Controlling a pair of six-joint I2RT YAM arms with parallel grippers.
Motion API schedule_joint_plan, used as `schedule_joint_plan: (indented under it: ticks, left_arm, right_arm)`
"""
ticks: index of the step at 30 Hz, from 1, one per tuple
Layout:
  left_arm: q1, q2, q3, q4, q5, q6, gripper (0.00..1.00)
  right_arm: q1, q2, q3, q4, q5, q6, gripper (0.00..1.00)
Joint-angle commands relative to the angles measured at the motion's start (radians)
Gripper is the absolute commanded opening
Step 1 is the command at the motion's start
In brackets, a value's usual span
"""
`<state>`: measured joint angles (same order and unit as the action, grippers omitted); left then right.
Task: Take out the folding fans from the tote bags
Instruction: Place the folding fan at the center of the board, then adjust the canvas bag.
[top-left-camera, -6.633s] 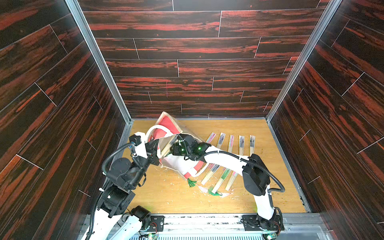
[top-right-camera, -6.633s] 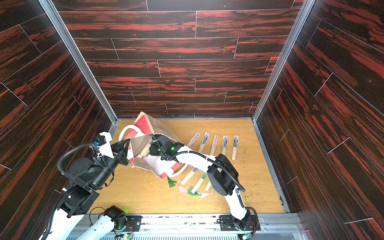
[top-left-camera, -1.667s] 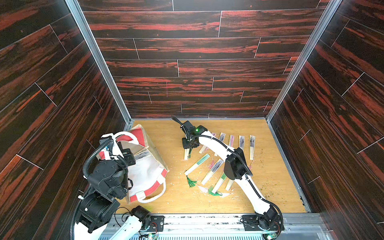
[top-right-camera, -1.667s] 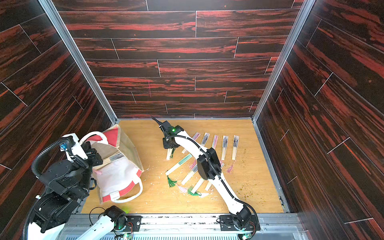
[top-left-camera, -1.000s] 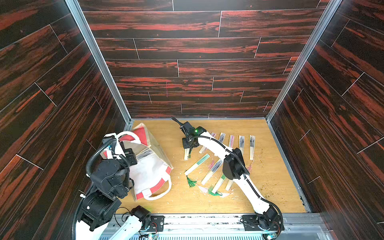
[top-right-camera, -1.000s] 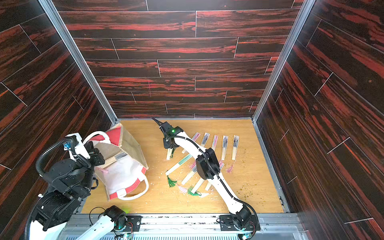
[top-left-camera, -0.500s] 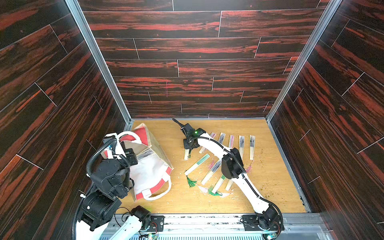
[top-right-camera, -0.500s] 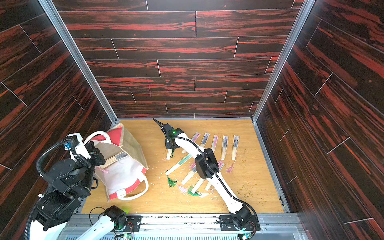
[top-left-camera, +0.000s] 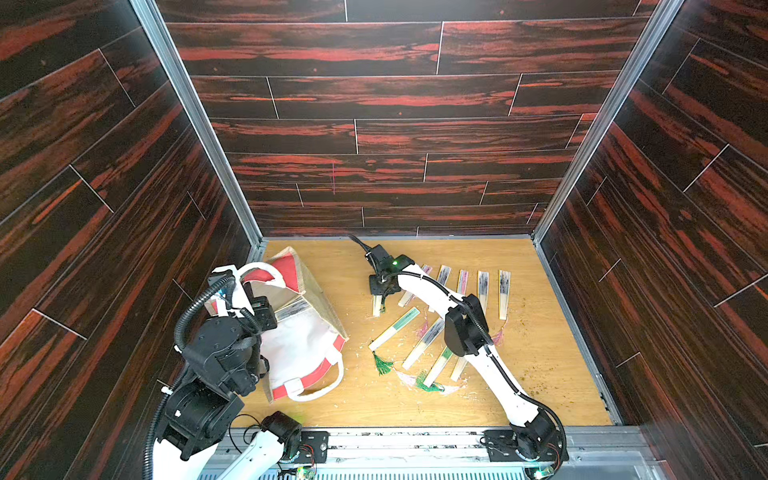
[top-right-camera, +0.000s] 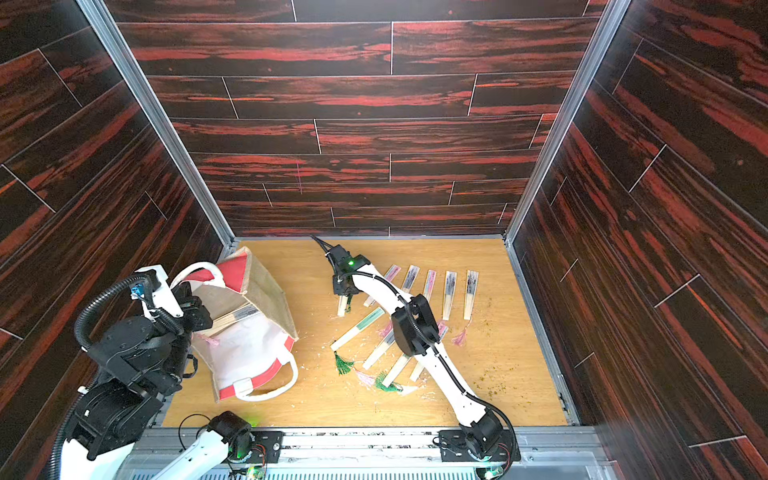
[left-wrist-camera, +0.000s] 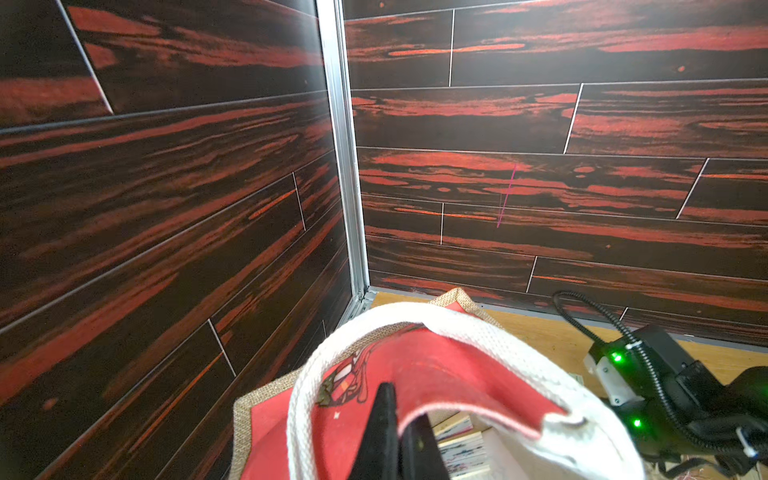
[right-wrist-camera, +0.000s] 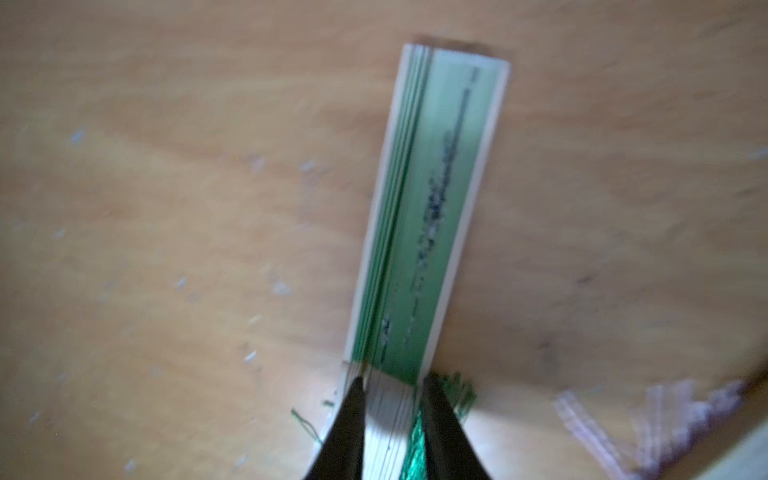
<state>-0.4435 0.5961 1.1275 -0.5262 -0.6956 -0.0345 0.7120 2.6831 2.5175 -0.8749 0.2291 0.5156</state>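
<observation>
The tan burlap tote bag with red side panels lies tipped at the table's left. My left gripper is shut on its red rim. Several folding fans show inside it. My right gripper points down over a green fan lying flat on the table. Its fingers are closed on the fan's bamboo end, holding it. A green tassel lies between the fingers.
Several fans lie in a row at the back right. More fans with green and pink tassels lie scattered mid-table, partly under my right arm's elbow. Dark wood-pattern walls close three sides. A metal rail runs along the front.
The right gripper, earlier inside the bag, now stands over the table holding a green fan; in the last second its jaws narrowed. The bag and left arm moved to the left.
</observation>
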Motion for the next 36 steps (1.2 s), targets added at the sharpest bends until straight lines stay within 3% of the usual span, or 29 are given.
schedule_joint_plan:
  ticks: [1, 5, 11, 16, 24, 27, 36]
  left_arm:
    - [0.003, 0.001, 0.003, 0.055, 0.002, -0.009, 0.00]
    - [0.002, 0.004, 0.001, 0.057, 0.008, -0.013, 0.00]
    - [0.002, 0.025, -0.002, 0.055, 0.009, -0.013, 0.00]
    - [0.002, 0.038, -0.004, 0.058, 0.022, -0.022, 0.00]
    - [0.003, 0.051, -0.012, 0.069, 0.031, -0.028, 0.00]
    - [0.003, 0.059, -0.018, 0.079, 0.032, -0.024, 0.00]
    - [0.005, 0.109, -0.023, 0.104, 0.035, -0.021, 0.00]
  right_arm:
    - [-0.050, -0.003, -0.028, -0.067, 0.026, 0.023, 0.22]
    - [-0.065, -0.028, -0.022, -0.052, 0.009, 0.002, 0.24]
    - [-0.067, -0.071, 0.015, -0.008, -0.102, -0.052, 0.36]
    - [-0.066, -0.130, 0.027, 0.005, -0.188, -0.043, 0.37]
    - [-0.063, -0.313, -0.038, -0.018, -0.121, -0.038, 0.38]
    - [-0.032, -0.440, -0.172, 0.039, -0.077, -0.058, 0.37]
    - [0.146, -1.108, -0.973, 0.569, -0.005, -0.053, 0.40]
